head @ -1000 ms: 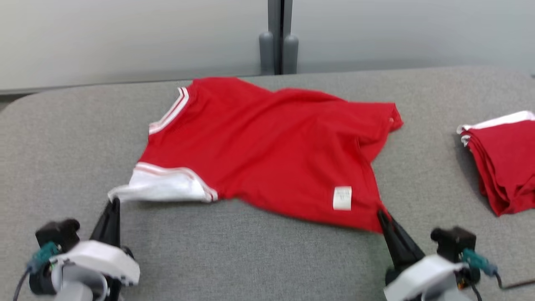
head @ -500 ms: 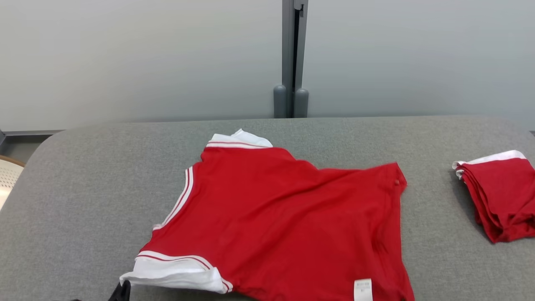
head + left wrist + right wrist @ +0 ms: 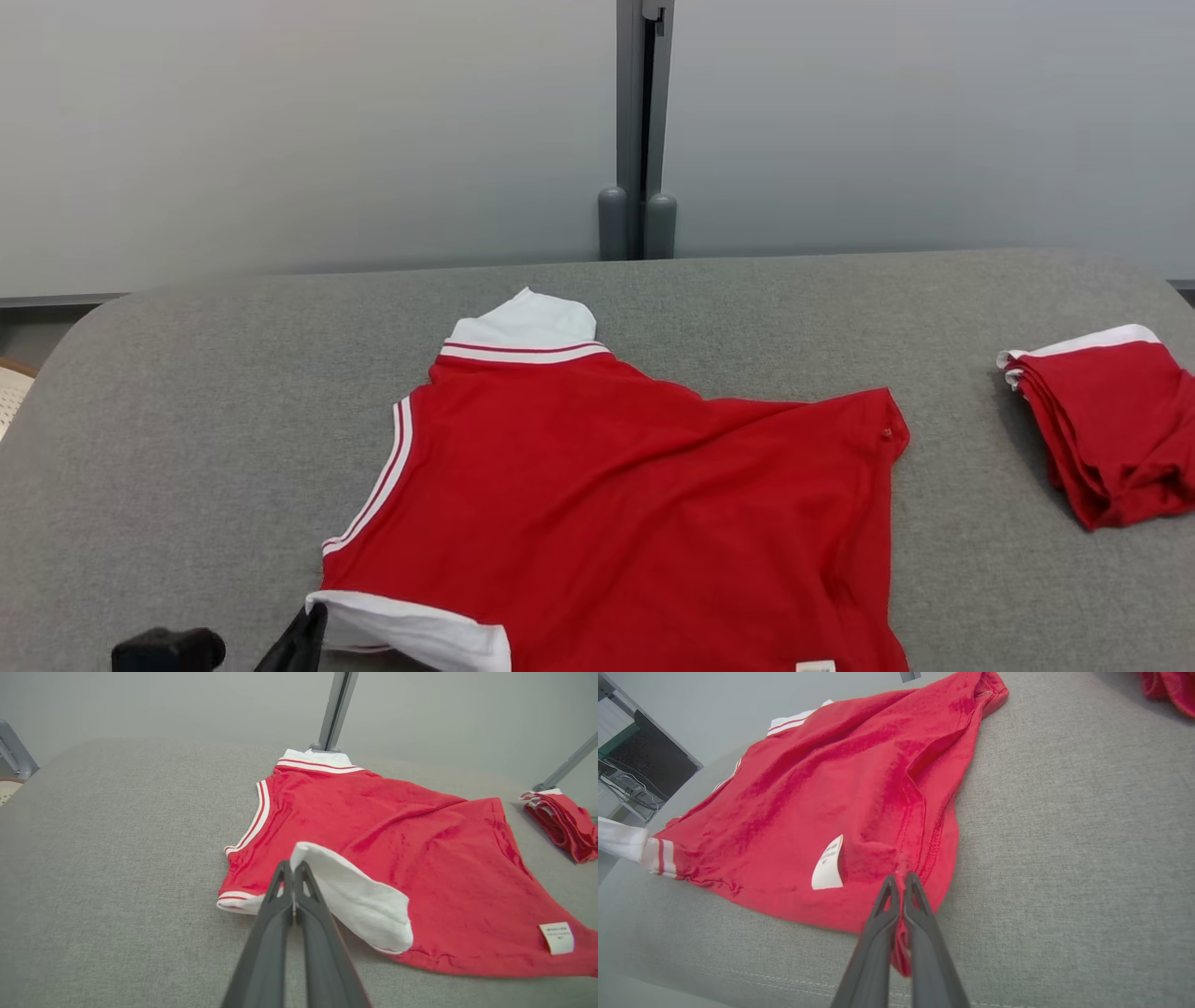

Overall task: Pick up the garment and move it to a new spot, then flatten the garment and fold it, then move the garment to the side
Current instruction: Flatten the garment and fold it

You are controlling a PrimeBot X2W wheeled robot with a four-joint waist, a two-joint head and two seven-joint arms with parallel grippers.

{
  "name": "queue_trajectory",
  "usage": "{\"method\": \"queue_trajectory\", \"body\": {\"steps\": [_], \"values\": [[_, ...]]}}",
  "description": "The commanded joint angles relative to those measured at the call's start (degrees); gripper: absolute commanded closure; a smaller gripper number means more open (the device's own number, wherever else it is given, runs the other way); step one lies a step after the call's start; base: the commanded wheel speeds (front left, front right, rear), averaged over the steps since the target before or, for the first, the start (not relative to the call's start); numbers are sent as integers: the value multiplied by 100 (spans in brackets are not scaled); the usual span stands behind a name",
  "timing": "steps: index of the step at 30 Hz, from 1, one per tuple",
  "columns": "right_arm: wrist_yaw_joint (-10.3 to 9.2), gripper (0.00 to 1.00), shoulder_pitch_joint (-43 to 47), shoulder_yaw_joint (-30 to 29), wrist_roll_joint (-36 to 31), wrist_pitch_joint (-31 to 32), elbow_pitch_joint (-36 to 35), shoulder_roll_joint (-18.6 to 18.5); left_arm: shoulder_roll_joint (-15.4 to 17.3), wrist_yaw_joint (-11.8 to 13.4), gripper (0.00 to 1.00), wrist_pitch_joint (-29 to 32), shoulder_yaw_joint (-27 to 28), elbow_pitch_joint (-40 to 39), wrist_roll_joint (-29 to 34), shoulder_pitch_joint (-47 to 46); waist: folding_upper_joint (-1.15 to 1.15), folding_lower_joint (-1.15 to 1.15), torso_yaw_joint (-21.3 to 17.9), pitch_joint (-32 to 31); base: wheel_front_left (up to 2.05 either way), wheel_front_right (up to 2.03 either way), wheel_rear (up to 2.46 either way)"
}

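Label first: there's a small white label (image 3: 828,863) sewn near the near hem of the red garment with white trim (image 3: 635,504). On the left wrist view I can see a few lines of fine print on it, but they're too small for me to read. No brand or logo that I can make out on the cloth.

The garment itself is a bright red knit, spread across the middle of the grey fabric-covered table (image 3: 187,420), mostly flat with long creases running across it. White bands with thin red stripes edge its left side. One white sleeve cuff (image 3: 525,327) points to the far edge. The other white cuff (image 3: 355,896) is at the near left, turned up and over onto the red cloth.

My left tool (image 3: 293,871) has its fingers pressed together, pinching the edge of that near cuff. My right tool (image 3: 900,881) is pressed together too, pinching the red hem at the near right corner, just beside the label, and red cloth shows between its fingers.

Over on the right of the table, well apart, sits a folded pile of red garments (image 3: 1111,429) with a white edge. A grey upright post (image 3: 639,131) stands behind the table.
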Motion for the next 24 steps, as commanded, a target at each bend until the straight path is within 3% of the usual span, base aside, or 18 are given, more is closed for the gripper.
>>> {"method": "queue_trajectory", "body": {"steps": [1, 7, 22, 23, 24], "values": [[0, 100, -216, -68, 49, 19, 88, 55, -19, -164, 100, -60, 1, 294, -119, -338, 0, 1, -92, 124, 0, 0, 0], [0, 100, -988, -153, 101, -13, 530, 99, -42, -653, 100, -257, 48, 1398, -292, -1501, 0, 1, -246, 612, 0, 0, 0], [0, 100, -2444, 102, 104, -533, 1141, 41, -156, -1427, 100, -915, 4, 3374, -352, -3411, 0, 1, -358, 1282, 0, 0, 0], [0, 100, -2499, 151, 127, -589, 1181, 40, -180, -1480, 75, -1006, 9, 3508, -364, -3482, 0, 1, -358, 1311, 0, 0, 0], [0, 100, -2554, 186, 147, -657, 1213, 37, -190, -1507, 13, -1096, 11, 3642, -351, -3531, 0, 1, -361, 1355, 0, 0, 0]]}}
